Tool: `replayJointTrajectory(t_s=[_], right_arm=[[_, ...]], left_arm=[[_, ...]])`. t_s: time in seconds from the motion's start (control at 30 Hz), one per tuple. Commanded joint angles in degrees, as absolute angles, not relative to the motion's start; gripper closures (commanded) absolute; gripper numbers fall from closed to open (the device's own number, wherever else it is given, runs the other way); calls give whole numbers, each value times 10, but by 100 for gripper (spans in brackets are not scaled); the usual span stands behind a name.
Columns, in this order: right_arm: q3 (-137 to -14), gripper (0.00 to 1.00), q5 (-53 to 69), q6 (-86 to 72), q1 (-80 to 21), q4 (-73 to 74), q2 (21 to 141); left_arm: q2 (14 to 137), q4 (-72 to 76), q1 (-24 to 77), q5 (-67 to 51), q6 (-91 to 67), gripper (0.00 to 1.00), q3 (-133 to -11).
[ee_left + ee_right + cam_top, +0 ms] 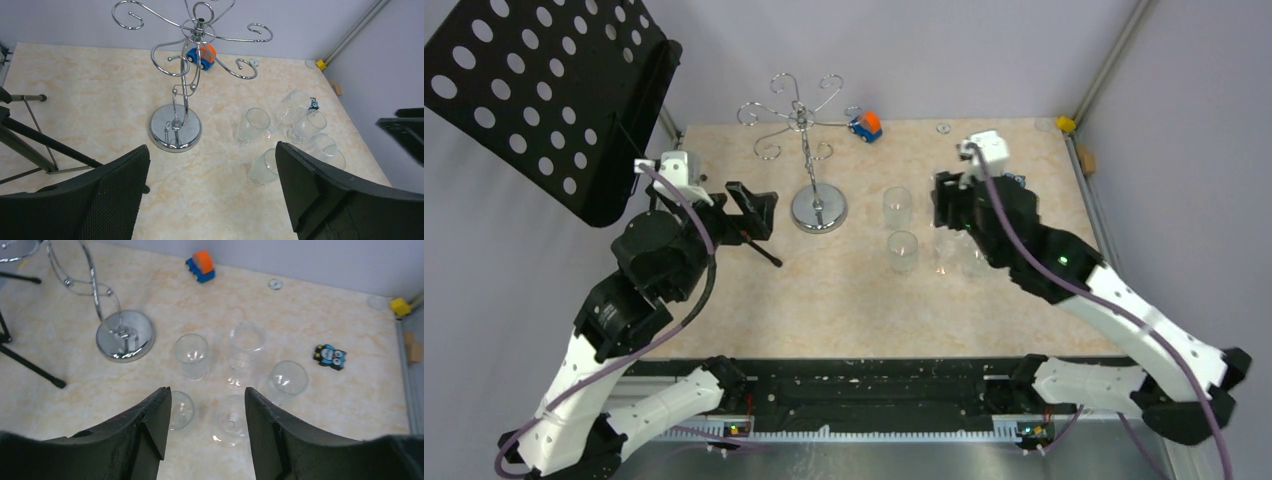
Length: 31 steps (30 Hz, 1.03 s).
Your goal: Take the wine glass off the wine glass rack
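Note:
The chrome wine glass rack stands at the back middle on its round disc base. In the left wrist view the rack has bare scroll arms with no glass hanging on them. Several clear wine glasses stand upright on the table to the right of the base. My left gripper is open and empty, just left of the base; its fingers frame bare table. My right gripper is open above the glasses. Two glasses show on the table between its fingers.
A black perforated music stand fills the back left, and its tripod leg reaches onto the table. An orange and blue toy car sits behind the rack. A small blue toy and a yellow block lie at the right.

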<state>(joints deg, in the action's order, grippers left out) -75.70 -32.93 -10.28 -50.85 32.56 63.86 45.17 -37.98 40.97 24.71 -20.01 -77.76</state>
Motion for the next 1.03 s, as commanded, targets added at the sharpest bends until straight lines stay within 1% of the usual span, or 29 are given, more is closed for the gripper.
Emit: replayJointTrajectory(t_s=[0.0, 0.07, 0.1, 0.23, 0.33, 0.57, 1.0], right_arm=[[-686, 42, -469, -25, -510, 246, 509], [-655, 39, -519, -5, -510, 194, 445], [-642, 35, -535, 16, -510, 170, 413], [-599, 16, -575, 77, -510, 85, 300], [-581, 11, -596, 108, -510, 49, 240], [-580, 9, -622, 123, -510, 42, 172], [-585, 8, -628, 100, -510, 64, 174]], left_arm=[[417, -379, 410, 258, -192, 1, -765], [408, -401, 410, 276, -192, 1, -771], [404, -413, 410, 284, -191, 1, -775], [377, -445, 410, 308, -187, 1, -781], [352, -450, 410, 317, -185, 1, -775], [324, -468, 410, 316, -173, 1, -779], [325, -483, 410, 308, -163, 1, -803]])
